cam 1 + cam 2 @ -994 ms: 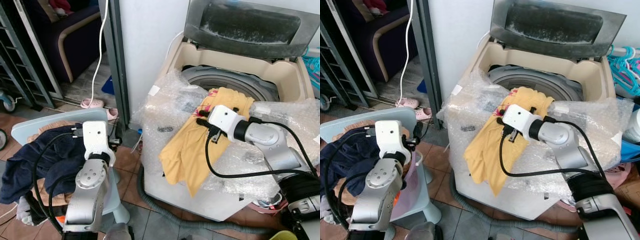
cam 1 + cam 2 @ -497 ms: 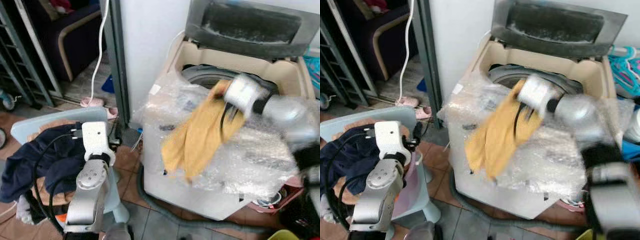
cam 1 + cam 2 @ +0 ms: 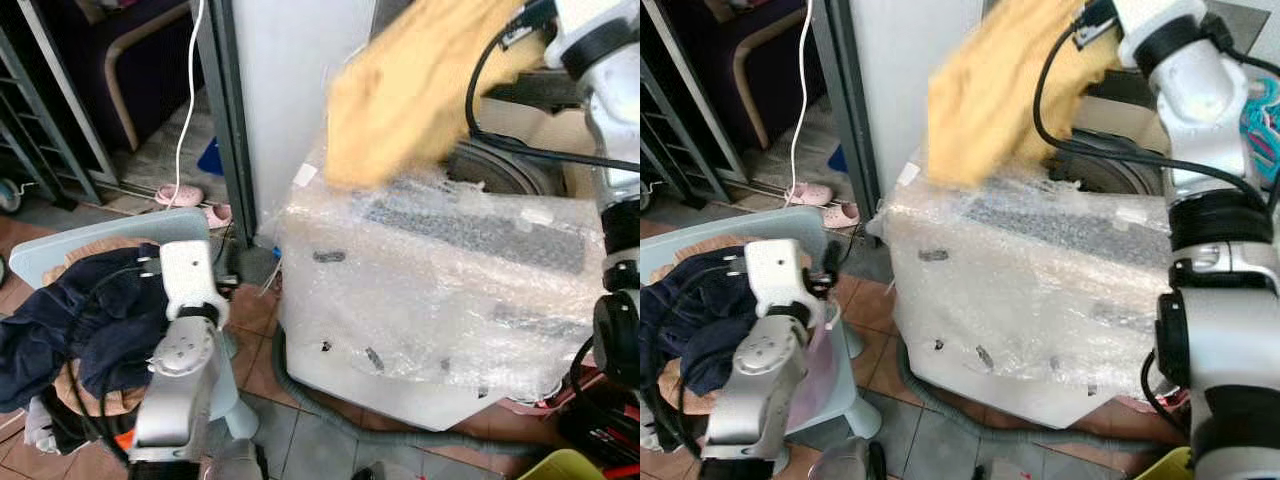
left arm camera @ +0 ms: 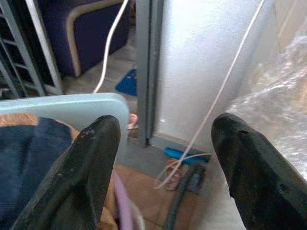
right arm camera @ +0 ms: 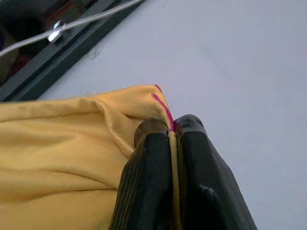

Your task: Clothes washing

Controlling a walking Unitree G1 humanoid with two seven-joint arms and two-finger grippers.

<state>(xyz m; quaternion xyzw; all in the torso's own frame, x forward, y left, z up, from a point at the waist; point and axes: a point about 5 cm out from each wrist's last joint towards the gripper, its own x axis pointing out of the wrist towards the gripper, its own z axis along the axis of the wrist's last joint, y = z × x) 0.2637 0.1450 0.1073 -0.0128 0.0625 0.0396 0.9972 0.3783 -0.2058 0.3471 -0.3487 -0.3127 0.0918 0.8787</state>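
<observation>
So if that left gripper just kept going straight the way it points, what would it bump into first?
Probably the white wall beside the grey door frame. The open left gripper points at it across bare floor, with a thin white cable hanging in between; depth is hard to judge.

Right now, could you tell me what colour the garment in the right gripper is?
Mustard yellow with a thin pink seam, clearest in the right wrist view: garment, right gripper.

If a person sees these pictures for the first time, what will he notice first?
First, the yellow cloth, pinched in the right claw and lifted high above the washing machine, which is wrapped in bubble wrap. Next, the dark clothes heaped in a pale basket by the open left claw.
</observation>
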